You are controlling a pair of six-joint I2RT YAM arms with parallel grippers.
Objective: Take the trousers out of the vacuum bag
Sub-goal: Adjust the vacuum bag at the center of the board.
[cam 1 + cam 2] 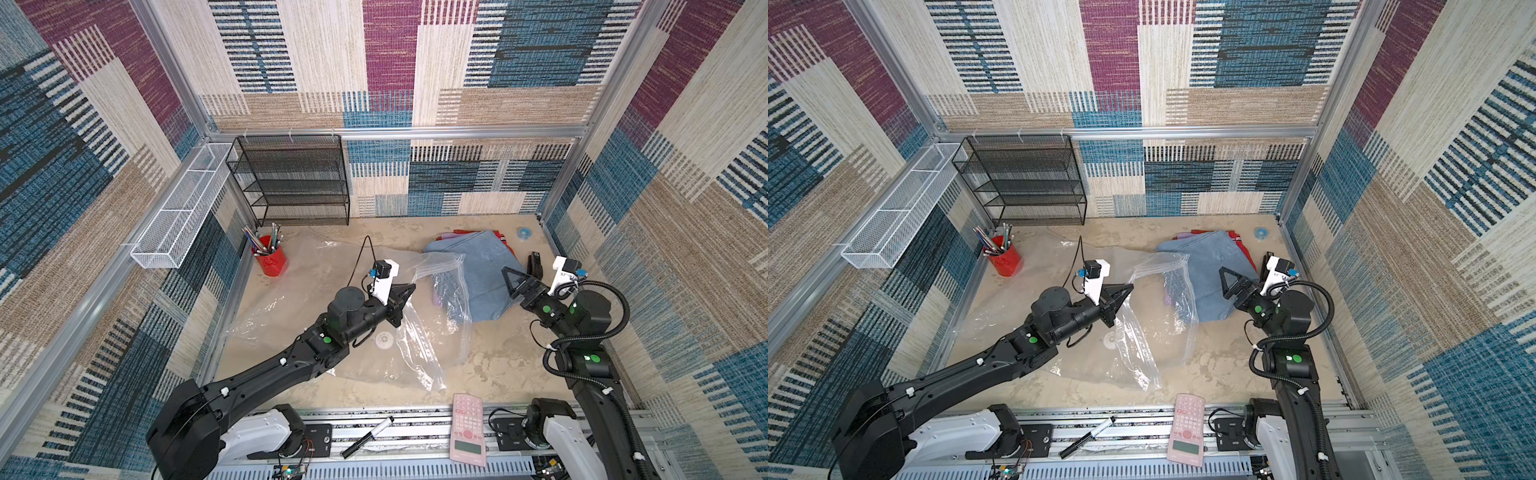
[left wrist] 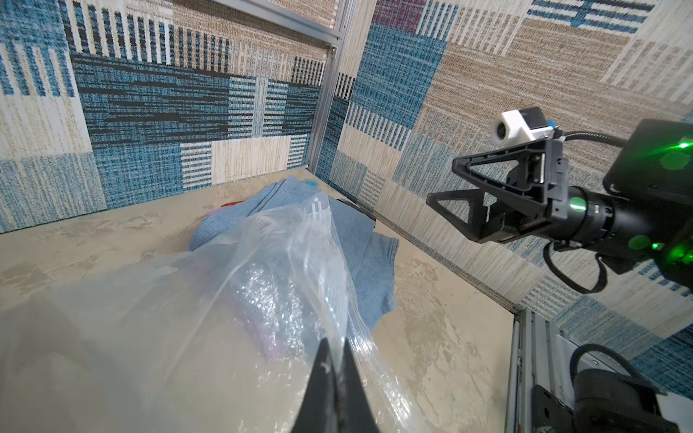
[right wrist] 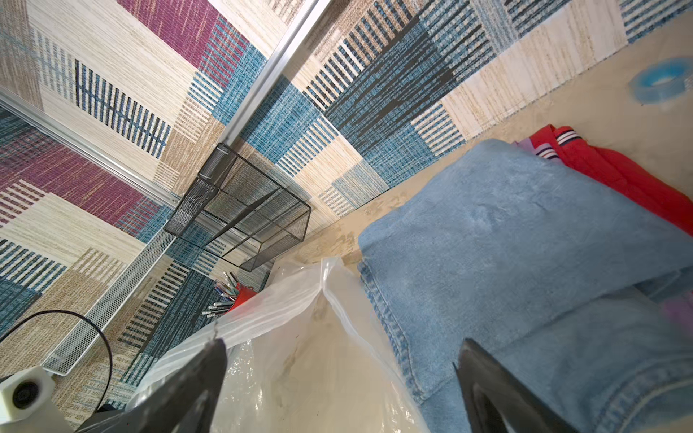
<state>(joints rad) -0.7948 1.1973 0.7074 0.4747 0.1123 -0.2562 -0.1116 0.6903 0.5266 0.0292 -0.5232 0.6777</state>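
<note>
While the left gripper point(image 1: 411, 287) clamps the bag point(image 1: 419, 357) as an anchor, the right gripper point(image 1: 519, 269) gapes empty over the trousers point(image 1: 478, 262).

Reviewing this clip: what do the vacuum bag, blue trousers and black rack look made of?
The vacuum bag: thin clear plastic film, glossy; crinkles and glare. The blue trousers: denim-like cotton, matte; faded weave, stitched seams. The black rack: probably metal mesh, matte; see-through grid.

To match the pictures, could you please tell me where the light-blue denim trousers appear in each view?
Both top views: light-blue denim trousers, right of centre.
Left wrist: trousers behind the clear crinkly plastic vacuum bag.
Right wrist: trousers between the bag and bright red trousers.
Shared landmark: that bag.
</note>
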